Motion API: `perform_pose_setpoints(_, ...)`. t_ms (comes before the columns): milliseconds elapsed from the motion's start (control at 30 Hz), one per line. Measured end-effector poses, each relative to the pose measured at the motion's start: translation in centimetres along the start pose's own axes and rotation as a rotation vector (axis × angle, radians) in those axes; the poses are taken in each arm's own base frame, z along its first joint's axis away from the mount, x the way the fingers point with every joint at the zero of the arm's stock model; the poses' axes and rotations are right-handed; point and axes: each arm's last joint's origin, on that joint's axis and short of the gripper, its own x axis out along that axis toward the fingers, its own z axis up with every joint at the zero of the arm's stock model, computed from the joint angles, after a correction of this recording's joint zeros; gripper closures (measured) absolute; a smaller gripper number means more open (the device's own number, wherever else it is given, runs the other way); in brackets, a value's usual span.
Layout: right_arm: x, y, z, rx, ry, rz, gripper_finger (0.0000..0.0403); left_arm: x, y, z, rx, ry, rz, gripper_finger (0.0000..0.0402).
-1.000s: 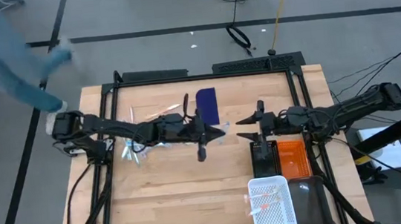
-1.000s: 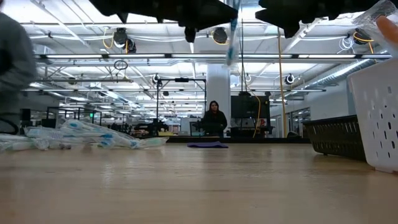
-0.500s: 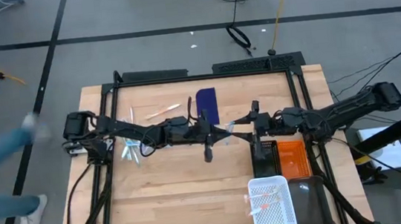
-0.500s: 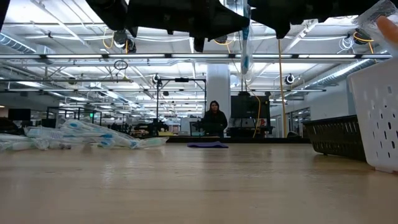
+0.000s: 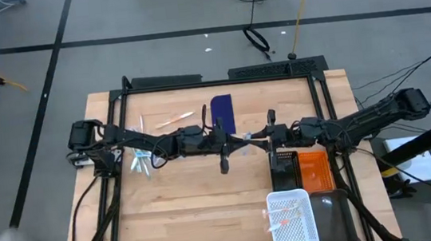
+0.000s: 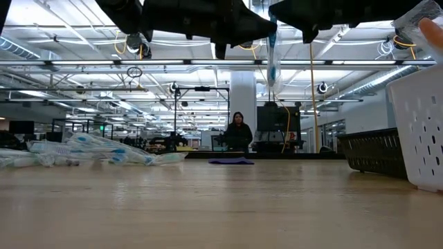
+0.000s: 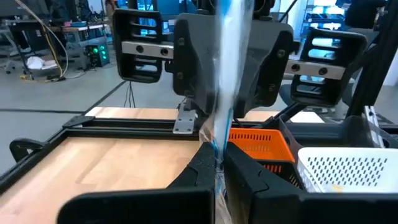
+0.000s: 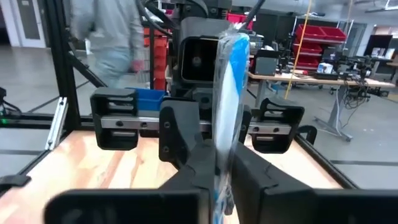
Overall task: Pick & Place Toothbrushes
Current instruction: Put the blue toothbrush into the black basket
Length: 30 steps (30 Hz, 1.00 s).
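Item: one wrapped light-blue toothbrush (image 6: 271, 52), held upright in the air over the bench (image 5: 209, 209) centre, below the dark blue flat rectangle (image 5: 223, 113) at 12 o'clock. My left gripper (image 5: 243, 140) has its jaws clamped on it; my right gripper (image 5: 259, 137) meets it from 3 o'clock, jaws pressed together on the same toothbrush.

Stock: pile of wrapped toothbrushes (image 5: 143, 160) at 9 o'clock.

Receptacles: black basket (image 5: 284, 169) and orange basket (image 5: 315, 170) at 4 o'clock; white perforated basket (image 5: 293, 221) at 5 o'clock, holding a few toothbrushes.
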Motion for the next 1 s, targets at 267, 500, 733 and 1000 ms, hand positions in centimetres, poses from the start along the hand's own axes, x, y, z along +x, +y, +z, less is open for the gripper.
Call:
perform_pose_setpoints(267, 0.0, 0.0, -0.1, -0.013, 0.014, 0.003, 0.0386, 0.0, 0.0, -0.1, -0.054, 0.011, 0.003, 0.0353)
perform_pose_setpoints(500, -0.9, -0.2, 0.1, -0.03, 0.06, 0.005, 0.0386, -0.3, 0.0, 0.2, -0.062, 0.028, -0.001, 0.0274)
perform_pose_setpoints(733, -3.2, 0.0, 0.5, -0.065, 0.163, 0.048, 0.0386, -0.7, 0.1, 0.2, -0.059, 0.08, 0.014, 0.0245)
perform_pose_setpoints(1000, -6.8, 0.5, 0.7, -0.114, 0.278, 0.141, 0.0386, -0.7, 0.1, -0.2, -0.058, 0.124, 0.016, 0.0243)
